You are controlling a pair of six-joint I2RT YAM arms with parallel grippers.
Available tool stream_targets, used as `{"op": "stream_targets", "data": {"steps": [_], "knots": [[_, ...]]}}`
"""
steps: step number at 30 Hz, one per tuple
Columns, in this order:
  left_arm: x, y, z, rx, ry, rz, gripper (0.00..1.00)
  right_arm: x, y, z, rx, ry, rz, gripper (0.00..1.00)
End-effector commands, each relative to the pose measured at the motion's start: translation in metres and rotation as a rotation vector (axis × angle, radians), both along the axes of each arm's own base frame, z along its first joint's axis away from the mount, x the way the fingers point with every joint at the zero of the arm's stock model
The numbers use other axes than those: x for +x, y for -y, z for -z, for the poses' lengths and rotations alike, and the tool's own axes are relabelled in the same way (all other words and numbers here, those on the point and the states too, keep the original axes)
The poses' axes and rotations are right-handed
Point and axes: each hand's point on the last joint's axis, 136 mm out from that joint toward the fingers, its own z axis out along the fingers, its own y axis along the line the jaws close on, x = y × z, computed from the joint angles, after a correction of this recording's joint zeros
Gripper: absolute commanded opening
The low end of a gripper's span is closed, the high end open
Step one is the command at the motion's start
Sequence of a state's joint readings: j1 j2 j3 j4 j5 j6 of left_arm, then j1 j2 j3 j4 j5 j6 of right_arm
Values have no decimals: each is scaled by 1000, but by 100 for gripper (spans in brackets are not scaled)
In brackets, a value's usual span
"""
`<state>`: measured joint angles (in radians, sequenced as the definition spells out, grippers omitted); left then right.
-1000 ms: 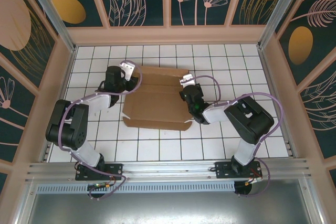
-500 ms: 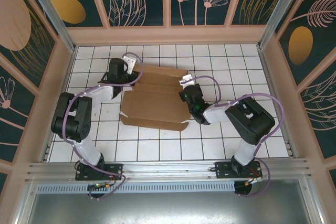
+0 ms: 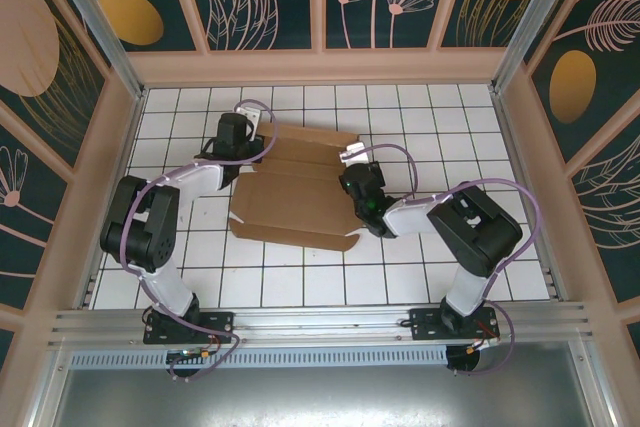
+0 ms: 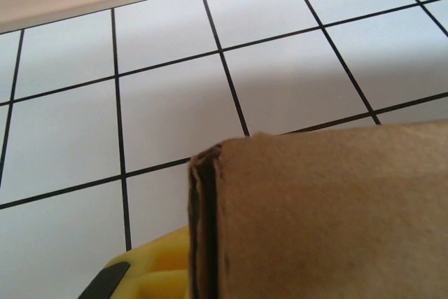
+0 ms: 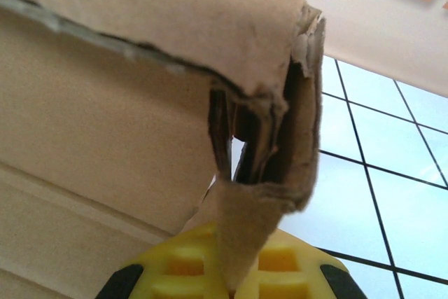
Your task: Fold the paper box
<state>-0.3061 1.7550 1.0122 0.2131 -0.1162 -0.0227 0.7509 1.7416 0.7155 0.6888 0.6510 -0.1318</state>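
The paper box (image 3: pixel 295 197) lies as a mostly flat brown sheet in the middle of the tiled table. My left gripper (image 3: pixel 255 137) is at its far left corner. In the left wrist view a doubled cardboard edge (image 4: pixel 204 222) stands right against one yellow finger (image 4: pixel 150 271), and the sheet hides the other finger. My right gripper (image 3: pixel 352 160) is at the sheet's right edge. In the right wrist view it (image 5: pixel 241 281) is shut on a crumpled cardboard tab (image 5: pixel 245 236), with a curled flap (image 5: pixel 175 12) arching above.
The white tiled floor (image 3: pixel 460 127) has free room to the right and at the front. Low beige walls (image 3: pixel 320 67) enclose the table on three sides. An aluminium rail (image 3: pixel 320 322) runs along the near edge by the arm bases.
My left gripper has reached right onto the box's far left corner and closed there. The sheet's left side has shifted a little. The right gripper has stayed shut in place.
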Motion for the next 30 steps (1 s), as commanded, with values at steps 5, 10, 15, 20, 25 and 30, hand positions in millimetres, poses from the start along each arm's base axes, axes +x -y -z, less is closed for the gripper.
{"op": "stream_targets", "data": {"steps": [5,10,15,20,25,30], "knots": [[-14,-14,16,-19,-79,-103,18,-2,5,-18,-26,34,60,0],[-20,4,11,-126,-93,-47,29,0,9,-19,-22,35,66,0],[-33,5,12,-170,-81,-31,30,0,8,-12,-32,20,56,0],[-34,1,24,-154,-102,-58,25,0,7,-11,-30,16,51,0],[-37,-5,28,-174,-115,-111,27,1,8,-12,-26,17,56,0],[-42,-8,33,-188,-105,-128,25,1,7,-9,-23,10,53,0]]}}
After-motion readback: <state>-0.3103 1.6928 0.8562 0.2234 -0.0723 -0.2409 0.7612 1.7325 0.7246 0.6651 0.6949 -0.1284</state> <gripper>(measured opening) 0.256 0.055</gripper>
